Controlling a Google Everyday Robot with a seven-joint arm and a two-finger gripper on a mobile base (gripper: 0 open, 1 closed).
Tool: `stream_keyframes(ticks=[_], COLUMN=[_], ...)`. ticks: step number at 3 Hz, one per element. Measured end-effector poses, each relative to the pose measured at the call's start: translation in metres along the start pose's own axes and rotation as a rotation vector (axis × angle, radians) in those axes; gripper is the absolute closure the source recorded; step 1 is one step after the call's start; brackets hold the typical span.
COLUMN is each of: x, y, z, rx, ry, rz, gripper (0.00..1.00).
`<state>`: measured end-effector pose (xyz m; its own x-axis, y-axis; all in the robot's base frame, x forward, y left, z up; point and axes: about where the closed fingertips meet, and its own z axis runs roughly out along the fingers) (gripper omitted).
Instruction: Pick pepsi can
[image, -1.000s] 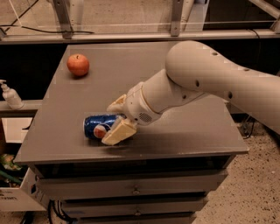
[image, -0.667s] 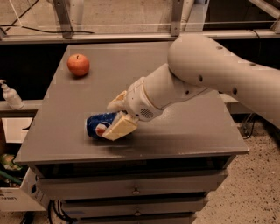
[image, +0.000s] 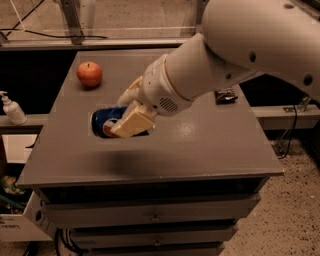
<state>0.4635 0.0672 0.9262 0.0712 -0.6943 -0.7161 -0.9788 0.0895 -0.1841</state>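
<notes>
The pepsi can (image: 102, 119) is blue and lies on its side between the fingers of my gripper (image: 120, 114). One cream finger (image: 134, 121) crosses its front and the other (image: 129, 92) sits behind it. The gripper is shut on the can and holds it a little above the grey table (image: 200, 145), over the left half. A soft shadow lies on the tabletop below it. My large white arm (image: 240, 45) reaches in from the upper right and hides the can's right end.
A red apple (image: 89, 74) sits at the table's back left. A small dark object (image: 226, 95) lies near the right edge. A white pump bottle (image: 11, 109) stands on a ledge to the left. Drawers (image: 155, 215) sit under the tabletop.
The gripper has closed on the can and has lifted it off the tabletop. The arm has risen and now fills more of the view.
</notes>
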Motion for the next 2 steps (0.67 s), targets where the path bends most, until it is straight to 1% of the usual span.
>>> stream_keyframes(ticks=[1,2], x=[-0.0317,-0.0336], y=[-0.0035,-0.0031], z=[-0.0280,-0.0290], rx=[0.063,0.065], ry=[-0.019,-0.020], rz=[0.019,0.022], gripper=[1.00,1.00])
